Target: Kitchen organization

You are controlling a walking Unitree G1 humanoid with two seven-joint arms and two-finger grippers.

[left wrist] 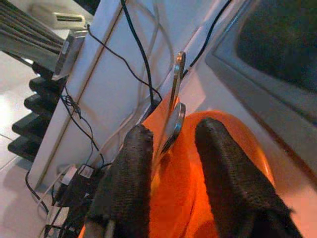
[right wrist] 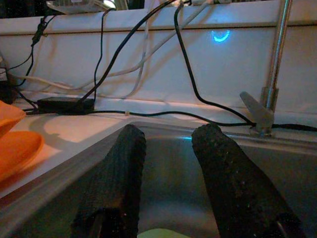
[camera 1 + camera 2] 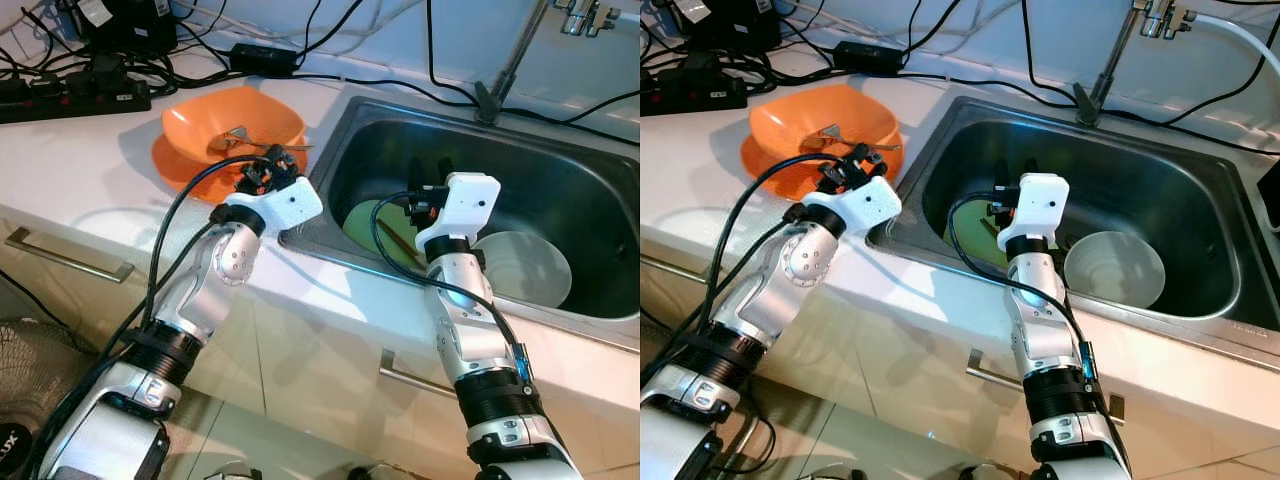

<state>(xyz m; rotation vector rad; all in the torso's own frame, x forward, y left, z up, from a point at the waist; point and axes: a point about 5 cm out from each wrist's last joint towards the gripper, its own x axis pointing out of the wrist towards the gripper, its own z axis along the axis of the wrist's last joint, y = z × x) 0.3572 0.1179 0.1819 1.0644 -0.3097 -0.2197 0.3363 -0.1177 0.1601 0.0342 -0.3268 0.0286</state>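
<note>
Clearing cutlery from the orange bowl (image 3: 232,122) beside the sink (image 3: 560,150)
Left tool (image 1: 171,144) parted around the spoon (image 1: 174,116), unclosed; right tool (image 2: 168,163) open, empty, over sink; next: close, lift.

I see both silver arms bent at the elbow and reaching forward. My left pincer (image 1: 171,163) sits ahead of its white wrist, the two black fingers (image 1: 126,173) spread apart. My right pincer (image 2: 168,163) points forward and slightly up, its fingers (image 2: 220,168) parted too. Black cables loop from each forearm up to the wrist housings.
</note>
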